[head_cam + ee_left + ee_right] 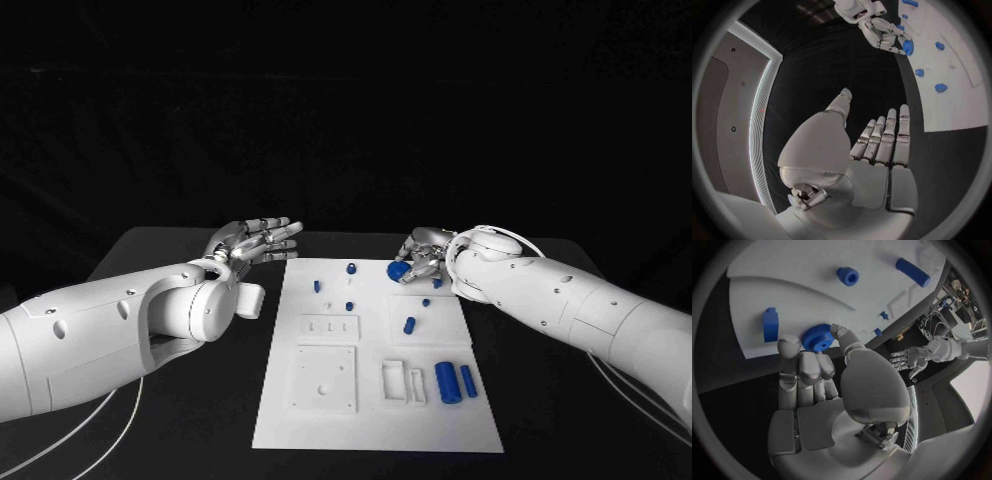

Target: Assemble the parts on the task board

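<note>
Your right hand grips a blue gear in its fingers at the task board's one o'clock corner. Your left hand hovers over the worktop at ten o'clock, fingers spread and empty.

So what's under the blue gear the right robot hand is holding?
The blue gear, pinched by the right robot hand, sits over the white task board. Whether a peg stands beneath it is covered.
</note>
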